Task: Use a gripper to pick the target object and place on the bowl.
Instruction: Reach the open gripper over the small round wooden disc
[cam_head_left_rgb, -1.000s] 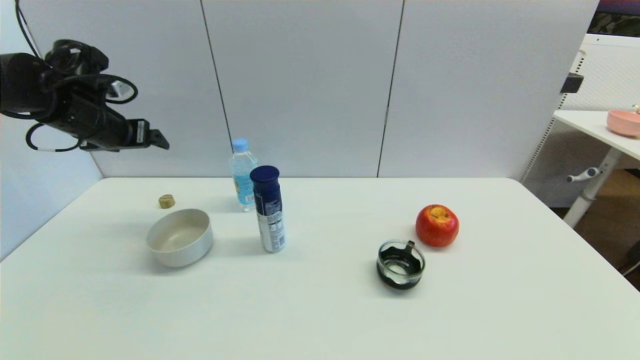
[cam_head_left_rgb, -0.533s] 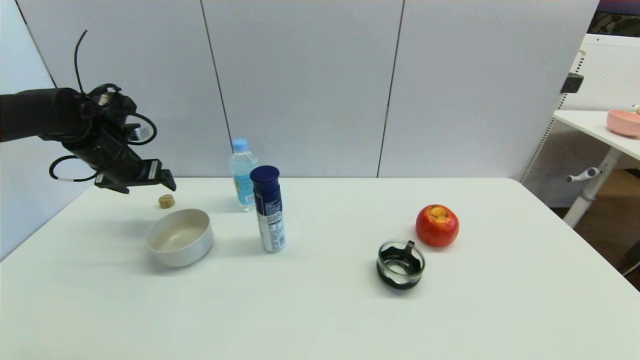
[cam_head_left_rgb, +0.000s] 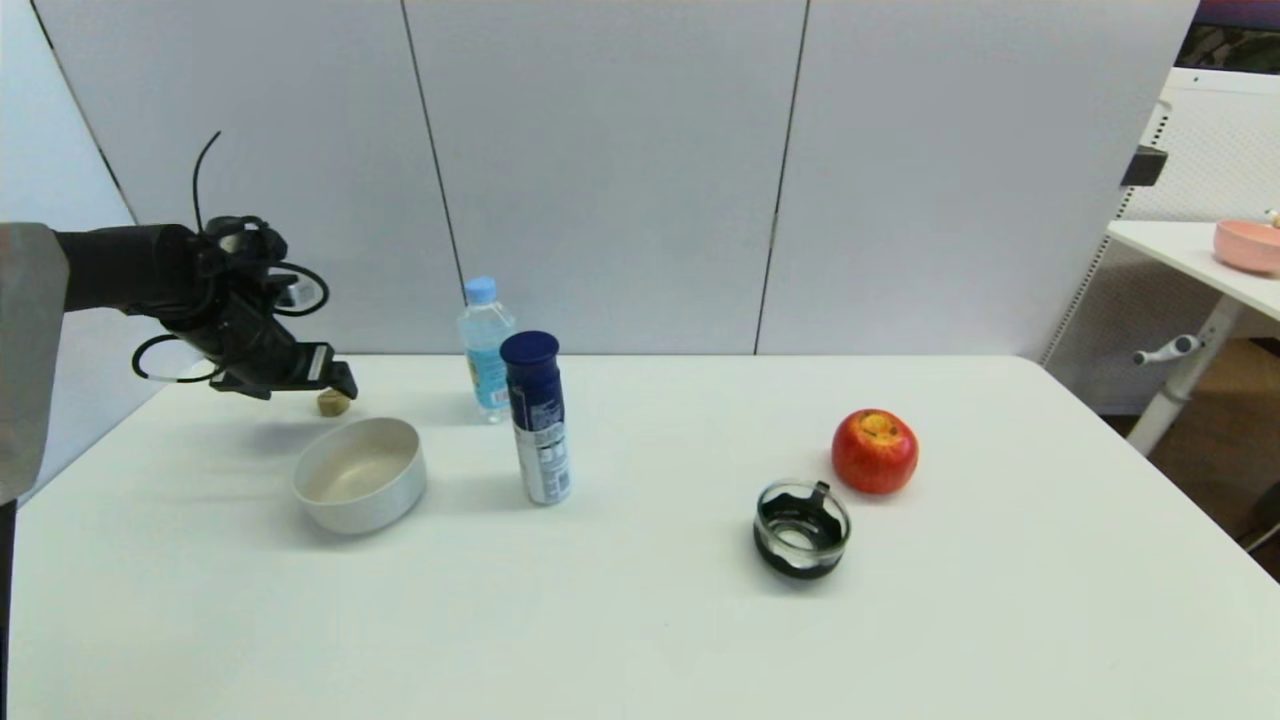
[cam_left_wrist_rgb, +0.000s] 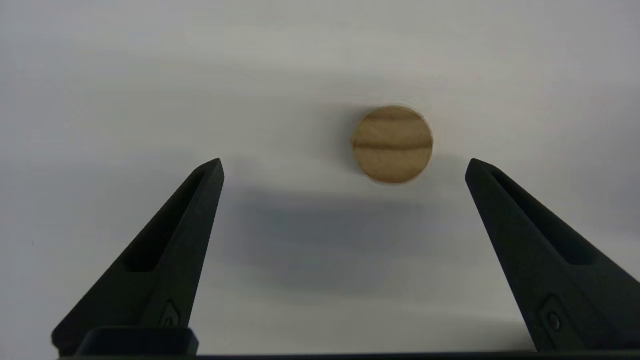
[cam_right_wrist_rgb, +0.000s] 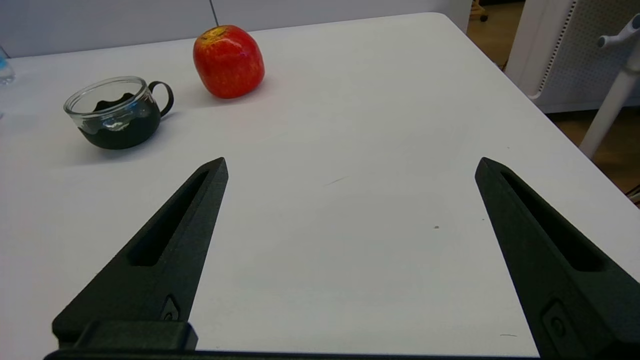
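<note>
The target object, a small tan cork-like cylinder (cam_head_left_rgb: 333, 403), stands on the white table at the back left, just behind the cream bowl (cam_head_left_rgb: 360, 473). My left gripper (cam_head_left_rgb: 340, 381) hangs close above the cork with its tip partly covering it. In the left wrist view the gripper (cam_left_wrist_rgb: 345, 167) is open and empty, and the cork (cam_left_wrist_rgb: 392, 144) lies just beyond the fingertips, nearer one finger. My right gripper (cam_right_wrist_rgb: 351, 167) is open and empty, low over the table's right part, out of the head view.
A dark blue spray can (cam_head_left_rgb: 537, 420) and a water bottle (cam_head_left_rgb: 486, 347) stand right of the bowl. A red apple (cam_head_left_rgb: 874, 451) and a black-based glass cup (cam_head_left_rgb: 801, 528) sit at centre right; both show in the right wrist view. A pink bowl (cam_head_left_rgb: 1247, 245) sits on a side table.
My left gripper has come down and moved right, from high at the left to just above the cork. Nothing on the table has moved.
</note>
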